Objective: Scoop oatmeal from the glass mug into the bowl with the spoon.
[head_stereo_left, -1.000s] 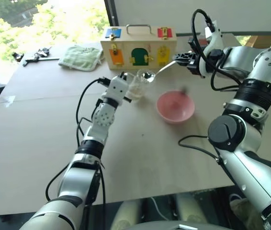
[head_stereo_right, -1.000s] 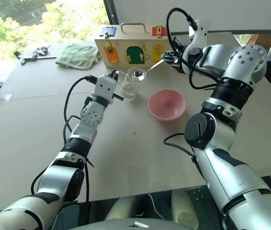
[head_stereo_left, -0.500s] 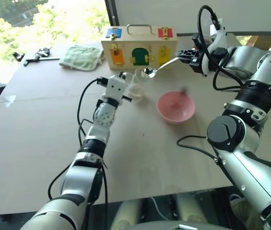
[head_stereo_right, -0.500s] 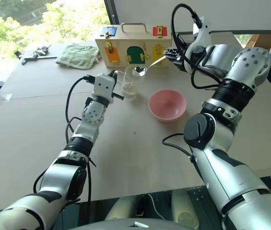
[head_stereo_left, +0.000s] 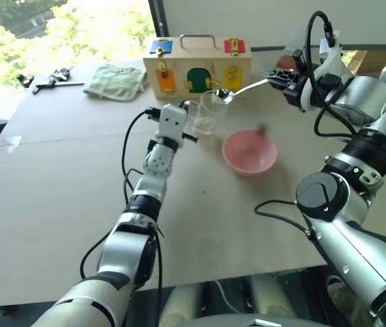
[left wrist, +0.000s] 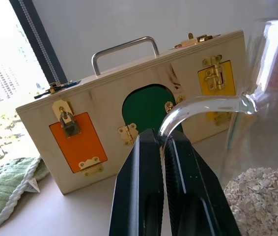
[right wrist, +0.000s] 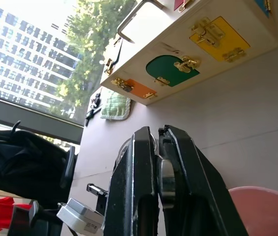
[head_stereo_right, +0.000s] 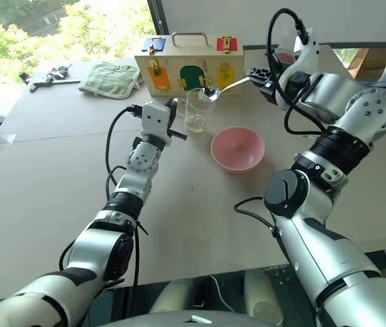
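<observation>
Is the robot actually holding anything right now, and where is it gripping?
Yes. The left gripper is shut on the glass mug by its handle. The right gripper is shut on the far end of the spoon handle.

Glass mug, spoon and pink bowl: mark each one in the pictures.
glass mug (head_stereo_right: 199, 112), right eye view, on its clear side wall.
spoon (head_stereo_left: 224, 96), left eye view, on its oval bowl above the mug's rim.
pink bowl (head_stereo_right: 237, 148), right eye view, on its inner wall.

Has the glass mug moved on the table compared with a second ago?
Yes. The glass mug, held by the left pincer, has shifted toward the robot's right, closer to the pink bowl and below the wooden box's green door.
</observation>
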